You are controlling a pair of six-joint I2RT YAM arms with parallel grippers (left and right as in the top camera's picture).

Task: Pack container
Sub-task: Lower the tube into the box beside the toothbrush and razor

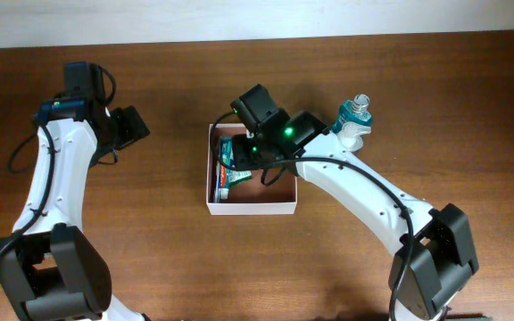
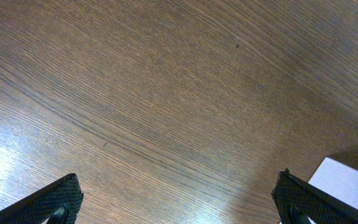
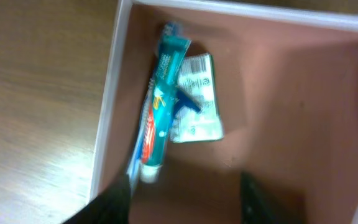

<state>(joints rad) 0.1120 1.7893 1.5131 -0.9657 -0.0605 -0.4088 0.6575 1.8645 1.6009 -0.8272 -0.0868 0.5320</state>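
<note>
A dark brown desk (image 1: 194, 267) fills nearly every view. Its wood grain runs in long, slightly wavy lines, and a soft sheen shows where light falls on it in the left wrist view. Along the top edge of the overhead view runs a pale strip of wall (image 1: 239, 18). The container (image 1: 251, 210) sits on the desk near the middle, between the two arms. It is square and shallow, with thin, flat white walls and a matt reddish-brown floor. Against its left wall lies a toothpaste tube (image 3: 160, 106), long and glossy, teal with a red and white band. Just beside it, partly under it, is a flat rectangular packet (image 3: 197, 99), pale green with print too blurred to read. To the right of the container, beside the white shell of the right arm (image 1: 364, 192), is a small bottle (image 1: 353, 123) with a teal body and a clear top. The right jaws hang over the container's floor. They show as two dark blurred shapes set apart, with only bare floor between them and no hold on anything. A green light (image 1: 286, 134) glows on the black wrist. The left arm (image 1: 56, 169) is well to the left. The left jaws, black and finely ribbed, are spread wide over bare wood and are empty.
</note>
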